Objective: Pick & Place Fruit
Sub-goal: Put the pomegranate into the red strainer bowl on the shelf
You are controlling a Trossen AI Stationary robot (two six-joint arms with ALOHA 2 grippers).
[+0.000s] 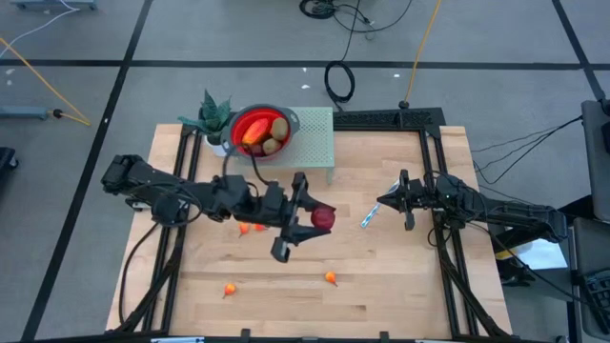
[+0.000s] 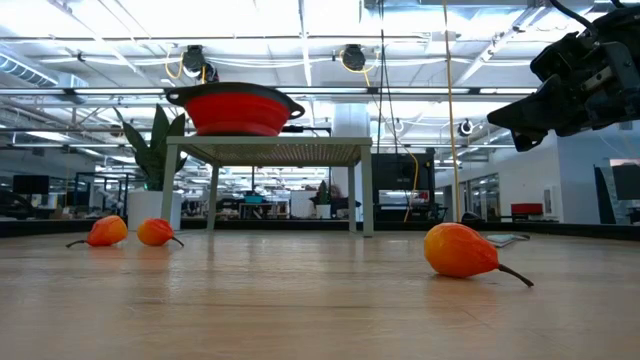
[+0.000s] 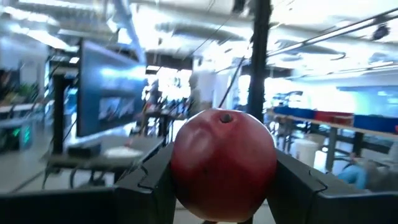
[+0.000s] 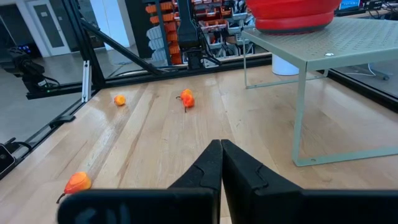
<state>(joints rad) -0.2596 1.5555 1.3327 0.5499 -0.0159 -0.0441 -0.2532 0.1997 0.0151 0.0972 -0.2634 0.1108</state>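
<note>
A dark red round fruit (image 1: pixel 325 218) (image 3: pixel 224 165) hangs above the table's middle with my left gripper (image 1: pixel 315 217) shut on it. Small orange fruit pieces lie on the wood: two (image 1: pixel 250 227) beside the left arm, one (image 1: pixel 231 289) and another (image 1: pixel 330 278) toward the near edge. A red bowl (image 1: pixel 246 122) with a red-orange oval fruit and brownish-green oval fruits in it stands on a pale green perforated stand (image 1: pixel 315 133) at the far edge. My right gripper (image 1: pixel 381 202) (image 4: pixel 221 155) waits shut and empty at the right. My left gripper pinches the round fruit by two opposite sides (image 3: pixel 179 168) between its two fingers (image 3: pixel 146 183). The fingers come from the table's left, about level and tipped slightly up. The fruit is lifted clear of the table, its stem dimple (image 3: pixel 225 117) on top.
A slim blue-and-white stick (image 1: pixel 369 216) lies between the two grippers. A potted plant (image 1: pixel 215 116) stands left of the bowl. Black frame rails (image 1: pixel 434 171) run along the table's sides. Bare wood lies toward the near right.
</note>
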